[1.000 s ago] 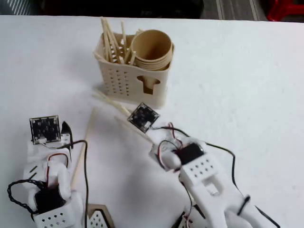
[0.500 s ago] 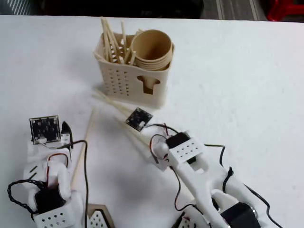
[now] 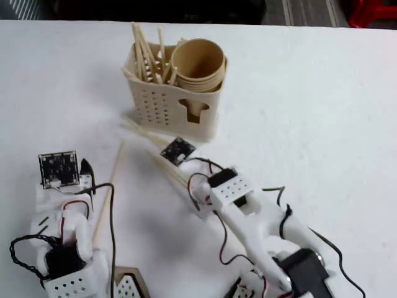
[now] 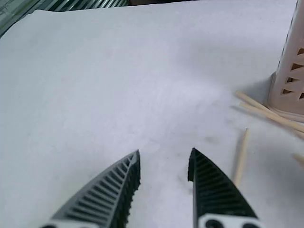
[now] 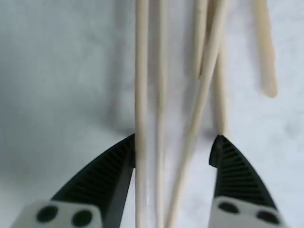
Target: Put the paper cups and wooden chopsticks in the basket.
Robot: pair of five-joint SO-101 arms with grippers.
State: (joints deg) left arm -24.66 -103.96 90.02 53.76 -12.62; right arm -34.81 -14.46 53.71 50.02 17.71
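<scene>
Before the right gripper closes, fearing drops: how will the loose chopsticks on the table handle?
The chopsticks look thin, stiff and light, probably easy to lift. Several lie splayed inside the open right gripper, so one may slip out. On the smooth table they could roll.

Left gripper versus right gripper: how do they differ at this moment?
The left gripper has bare table between its jaws; the right gripper straddles loose wooden chopsticks. The left gripper sits farther from the basket than the right gripper. Both are open, gripping nothing.
</scene>
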